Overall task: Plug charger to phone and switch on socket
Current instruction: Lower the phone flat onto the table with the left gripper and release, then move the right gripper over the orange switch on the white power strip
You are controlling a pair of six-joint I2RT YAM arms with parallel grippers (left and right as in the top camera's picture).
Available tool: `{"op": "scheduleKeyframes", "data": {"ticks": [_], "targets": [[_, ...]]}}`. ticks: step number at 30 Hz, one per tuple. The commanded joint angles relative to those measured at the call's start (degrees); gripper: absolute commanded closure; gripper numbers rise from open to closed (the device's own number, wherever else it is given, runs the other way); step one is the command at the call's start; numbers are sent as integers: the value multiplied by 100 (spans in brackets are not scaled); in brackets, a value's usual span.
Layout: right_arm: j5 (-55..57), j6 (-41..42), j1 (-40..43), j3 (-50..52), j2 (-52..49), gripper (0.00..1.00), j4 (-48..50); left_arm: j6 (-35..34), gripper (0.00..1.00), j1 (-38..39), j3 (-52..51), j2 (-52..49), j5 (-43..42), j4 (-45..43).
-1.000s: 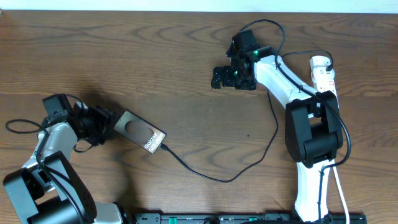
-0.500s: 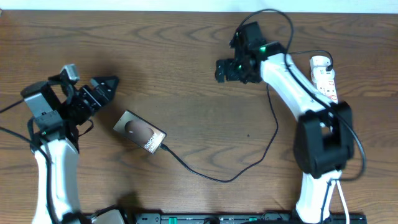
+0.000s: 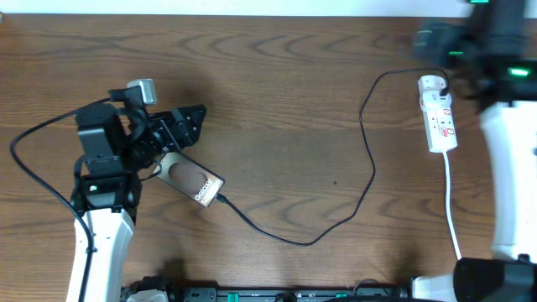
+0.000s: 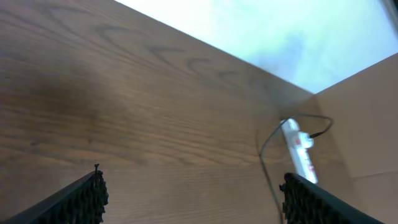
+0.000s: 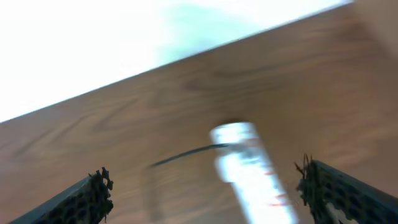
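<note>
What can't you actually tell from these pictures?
- Whether the charger tip is fully seated in the phone: too small in the overhead view.
- Whether the switch on the socket is on or off: too small overhead, motion-blurred in the right wrist view.
- The right gripper: blurred overhead, near the top edge.
- The phone in the left wrist view: outside the frame.

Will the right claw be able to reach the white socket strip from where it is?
Probably yes. The right claw is open and high above the socket, which shows between its fingers in the wrist view with nothing lying on it. Only the thin charger leaves one end, off to the side.
</note>
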State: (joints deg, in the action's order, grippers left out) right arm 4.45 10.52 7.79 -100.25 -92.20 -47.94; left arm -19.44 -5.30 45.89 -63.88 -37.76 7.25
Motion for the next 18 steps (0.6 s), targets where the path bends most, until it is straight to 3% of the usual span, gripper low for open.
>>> {"op": "scheduleKeyframes", "data": {"ticks": [1, 6, 10, 18], "targets": [[-664, -970, 787, 28, -262, 1, -74, 103, 13, 205, 138, 24, 726, -11], [-1679, -1714, 1486, 28, -890, 1, -131, 101, 13, 249, 138, 24, 763, -2], [-2487, -2369, 1576, 28, -1510, 2, -234, 101, 13, 249, 138, 24, 763, 0], [-2581, -2382, 1493, 28, -2704, 1, -212, 103, 13, 249, 138, 24, 763, 173]]}}
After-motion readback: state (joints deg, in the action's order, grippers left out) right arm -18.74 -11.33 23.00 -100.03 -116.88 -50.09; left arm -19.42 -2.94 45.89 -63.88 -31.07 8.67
